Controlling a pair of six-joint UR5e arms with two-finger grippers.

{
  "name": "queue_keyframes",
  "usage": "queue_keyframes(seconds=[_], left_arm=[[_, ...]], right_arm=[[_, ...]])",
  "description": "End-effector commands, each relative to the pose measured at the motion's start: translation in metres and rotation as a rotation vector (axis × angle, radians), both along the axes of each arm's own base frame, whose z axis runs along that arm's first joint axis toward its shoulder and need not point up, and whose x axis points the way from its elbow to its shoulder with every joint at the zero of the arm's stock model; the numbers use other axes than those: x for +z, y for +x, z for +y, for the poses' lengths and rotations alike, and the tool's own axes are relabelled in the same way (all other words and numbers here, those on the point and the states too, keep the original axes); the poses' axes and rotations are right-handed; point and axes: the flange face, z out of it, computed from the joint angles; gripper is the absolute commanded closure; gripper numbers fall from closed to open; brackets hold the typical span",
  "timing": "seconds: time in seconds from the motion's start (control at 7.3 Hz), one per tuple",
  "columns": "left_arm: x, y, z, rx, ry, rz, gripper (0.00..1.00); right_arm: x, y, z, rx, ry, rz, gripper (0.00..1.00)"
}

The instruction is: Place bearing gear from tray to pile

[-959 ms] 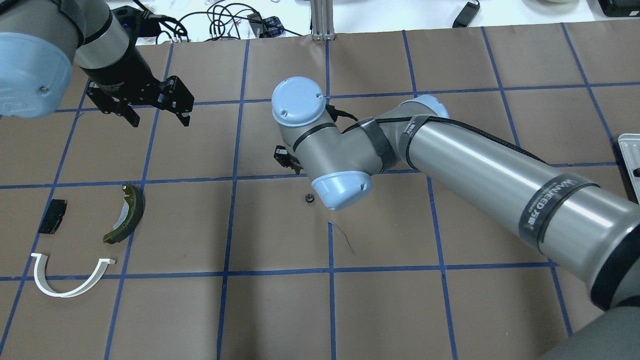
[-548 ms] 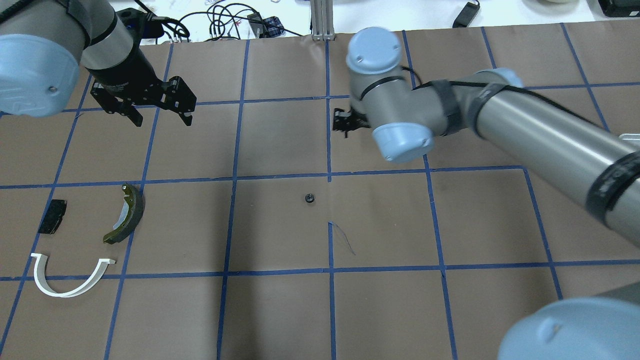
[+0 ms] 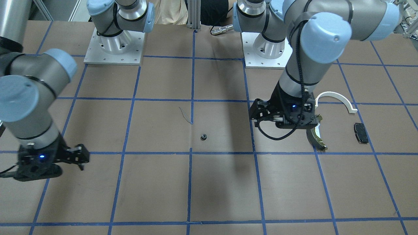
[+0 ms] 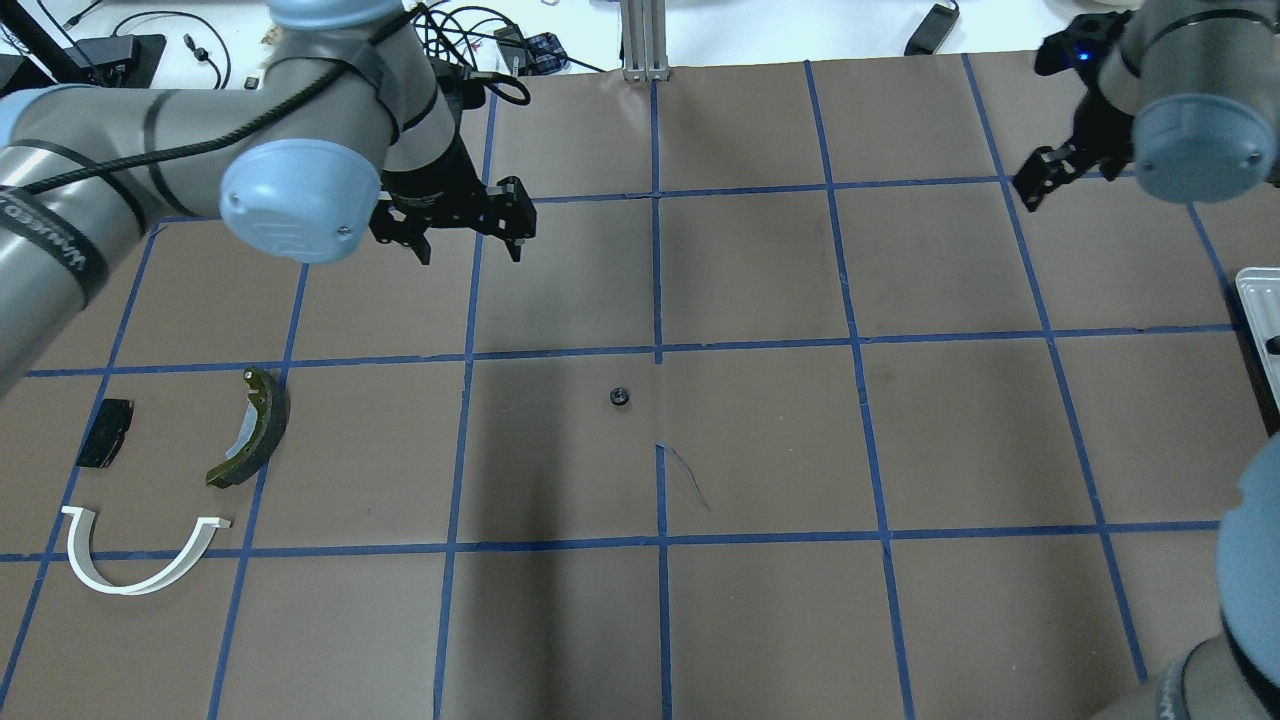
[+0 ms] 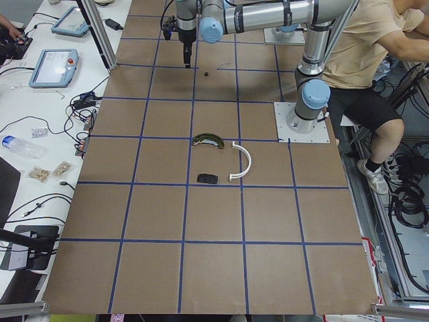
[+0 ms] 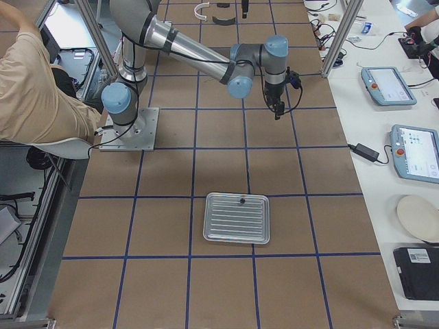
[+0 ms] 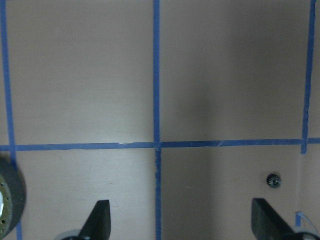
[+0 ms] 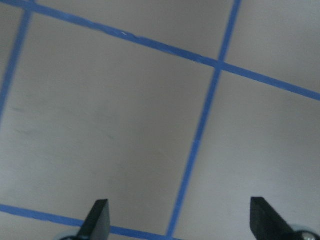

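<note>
Bearing gear lies mid-table, between tray and pile, likely staged for handover; left gripper hovers nearby, spread, empty; right gripper spread, empty.

Two hands, one tray

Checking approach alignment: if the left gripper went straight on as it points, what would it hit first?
The left gripper would likely meet bare table paper; the gear sits aside.
</note>
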Motion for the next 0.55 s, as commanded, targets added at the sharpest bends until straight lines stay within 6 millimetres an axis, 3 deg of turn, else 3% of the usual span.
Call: queue_keyframes(seconds=[0.0,0.27,0.41], left_arm=[[-0.06,-0.064,-0.002,-0.053,-0.007,0.006,0.0],[-0.112,-0.08,0.009,-0.084,0.038,-0.003,0.0],[-0.135,-0.085,0.019,-0.096,0.059,-0.01,0.0]], right_arm=[[0.0,-0.116,0.033,0.147,0.048,0.027,0.0],[-0.013,-0.195,0.066,0.327,0.095,0.044,0.0],[-0.036,-0.224,0.076,0.377,0.126,0.018,0.0]])
